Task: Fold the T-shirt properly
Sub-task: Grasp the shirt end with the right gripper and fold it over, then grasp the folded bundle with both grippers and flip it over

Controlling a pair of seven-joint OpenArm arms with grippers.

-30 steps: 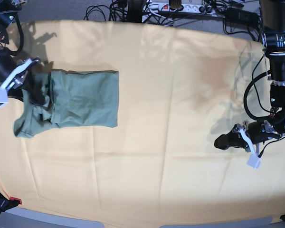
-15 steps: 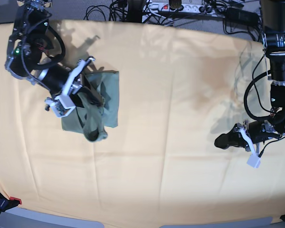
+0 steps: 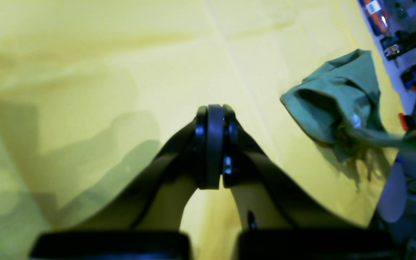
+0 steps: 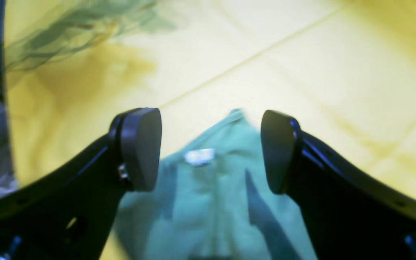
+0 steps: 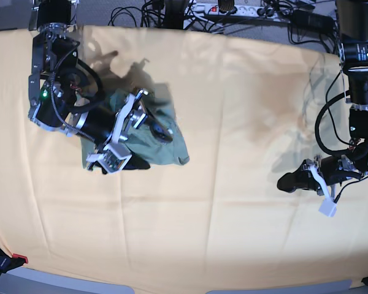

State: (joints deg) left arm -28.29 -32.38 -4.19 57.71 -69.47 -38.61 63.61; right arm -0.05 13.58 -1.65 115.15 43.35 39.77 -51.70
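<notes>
The sage-green T-shirt (image 5: 172, 146) lies in a folded, bunched heap on the left half of the yellow-orange cloth (image 5: 233, 220). My right gripper (image 5: 152, 149) hovers just over it with its jaws open. In the right wrist view the right gripper (image 4: 209, 148) has the T-shirt (image 4: 211, 195) and its white neck tag (image 4: 199, 156) below the gap, not clamped. My left gripper (image 5: 288, 182) is shut and empty, well above the cloth at the right. In the left wrist view the left gripper (image 3: 211, 115) is shut, with the T-shirt (image 3: 338, 101) far off.
Cables and a power strip (image 5: 233, 9) run along the table's back edge. A red-tipped clamp (image 5: 15, 258) holds the cloth at the front left corner. The right arm's body (image 5: 61, 92) stands over the back left.
My right arm has swung right across the T-shirt, carrying its left part over the rest. The shirt is now a smaller heap further right, and the right gripper's jaws stand open.
</notes>
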